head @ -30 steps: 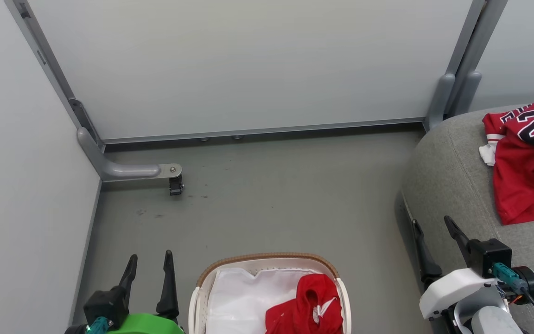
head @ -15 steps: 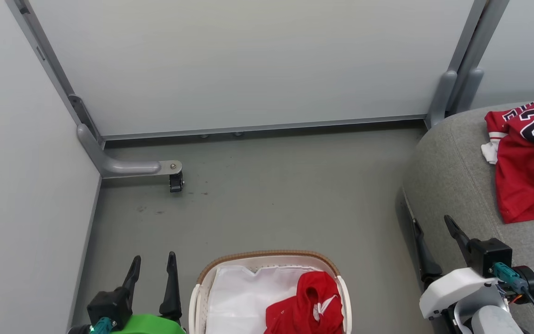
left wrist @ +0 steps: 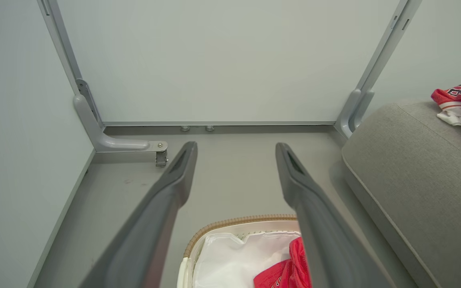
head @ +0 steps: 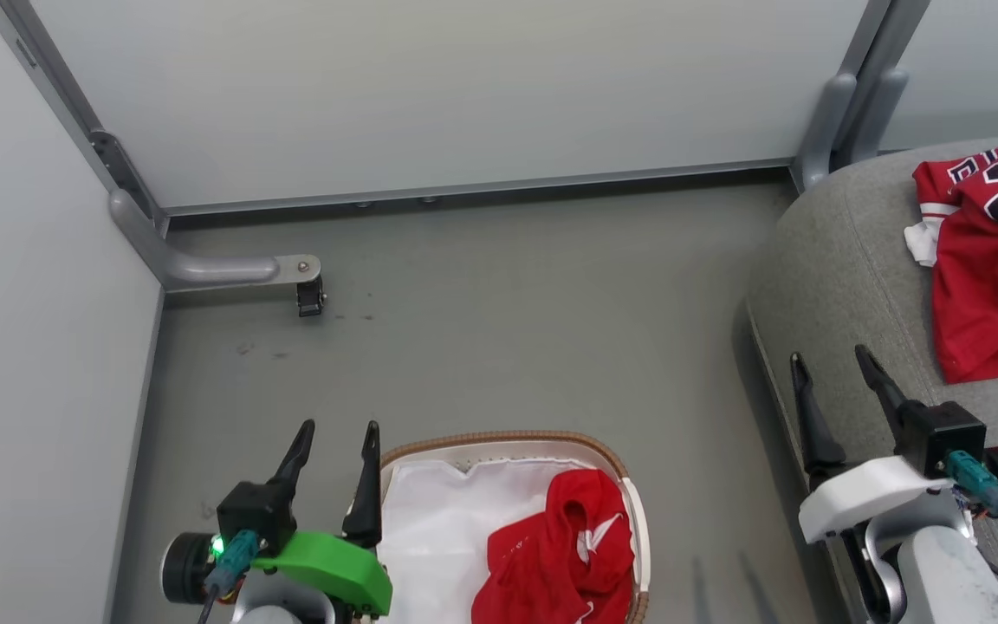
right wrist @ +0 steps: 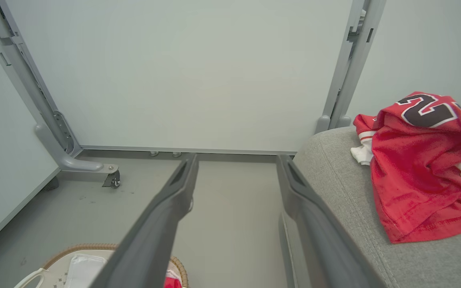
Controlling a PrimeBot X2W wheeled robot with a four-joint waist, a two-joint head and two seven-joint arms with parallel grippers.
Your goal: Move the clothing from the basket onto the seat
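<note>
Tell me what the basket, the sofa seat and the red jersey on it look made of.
Basket: smooth white plastic, probably, with a brown woven-look rim. Sofa seat: matt grey woven fabric, coarse weave and stitched seam showing. Jersey: red, finely textured knit, likely synthetic sportswear.
</note>
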